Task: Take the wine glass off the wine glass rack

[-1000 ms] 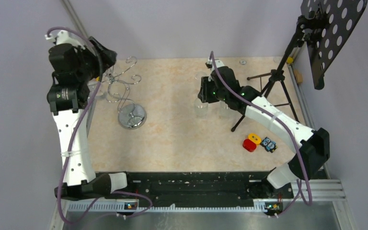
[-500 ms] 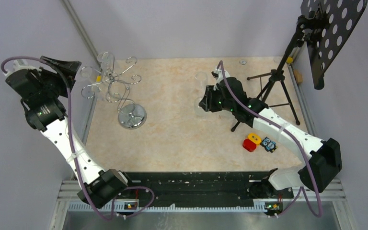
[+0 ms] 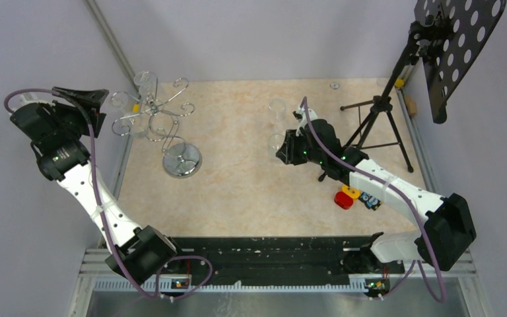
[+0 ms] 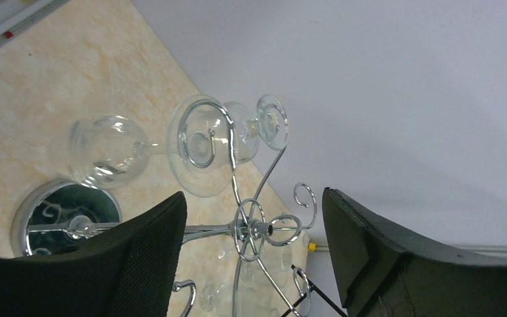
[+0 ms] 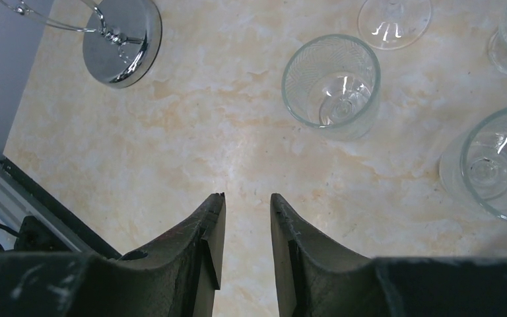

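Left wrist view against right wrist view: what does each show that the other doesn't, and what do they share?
Left wrist only: the curled arms of the rack with hanging glasses in their loops, framed by the open left end effector. Right wrist only: the right end effector. Both: the rack's mirrored base, the table surface and upright glasses standing on it.
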Available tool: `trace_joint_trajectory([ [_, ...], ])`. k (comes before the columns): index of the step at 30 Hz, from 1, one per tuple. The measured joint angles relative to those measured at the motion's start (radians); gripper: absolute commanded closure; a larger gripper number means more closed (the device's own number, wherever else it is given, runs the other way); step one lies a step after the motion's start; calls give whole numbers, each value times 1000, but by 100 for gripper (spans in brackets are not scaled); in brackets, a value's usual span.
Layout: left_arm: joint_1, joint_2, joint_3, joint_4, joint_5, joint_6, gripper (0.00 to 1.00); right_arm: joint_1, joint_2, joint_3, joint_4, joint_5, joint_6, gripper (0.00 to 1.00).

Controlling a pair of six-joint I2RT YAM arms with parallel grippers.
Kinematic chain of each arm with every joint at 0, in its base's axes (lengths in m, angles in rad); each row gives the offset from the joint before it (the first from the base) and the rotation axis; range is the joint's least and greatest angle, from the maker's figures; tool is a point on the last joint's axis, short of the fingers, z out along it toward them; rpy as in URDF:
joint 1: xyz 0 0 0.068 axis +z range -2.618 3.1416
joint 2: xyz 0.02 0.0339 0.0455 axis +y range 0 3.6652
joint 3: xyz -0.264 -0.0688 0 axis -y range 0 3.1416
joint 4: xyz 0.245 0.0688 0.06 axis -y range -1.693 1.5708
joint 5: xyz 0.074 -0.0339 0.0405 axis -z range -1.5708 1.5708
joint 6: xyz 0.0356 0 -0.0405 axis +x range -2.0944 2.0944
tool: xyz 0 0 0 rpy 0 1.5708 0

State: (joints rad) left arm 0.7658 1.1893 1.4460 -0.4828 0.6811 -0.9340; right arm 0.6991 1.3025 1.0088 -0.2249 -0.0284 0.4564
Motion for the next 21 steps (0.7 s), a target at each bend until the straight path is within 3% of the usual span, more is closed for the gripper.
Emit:
trace_joint_trajectory([
  [4,0,0,-1,-31,-77,37,25,0,-1,-26,16,3,-2,68],
  [10,-24,40,19,-67,-132,89,39,0,-6,-38,42,8,-2,69],
  [18,-66,136,39,-82,-160,141,39,0,-7,-67,80,7,1,69],
  [21,-80,152,39,-82,-154,142,43,0,-6,-70,85,7,1,69],
])
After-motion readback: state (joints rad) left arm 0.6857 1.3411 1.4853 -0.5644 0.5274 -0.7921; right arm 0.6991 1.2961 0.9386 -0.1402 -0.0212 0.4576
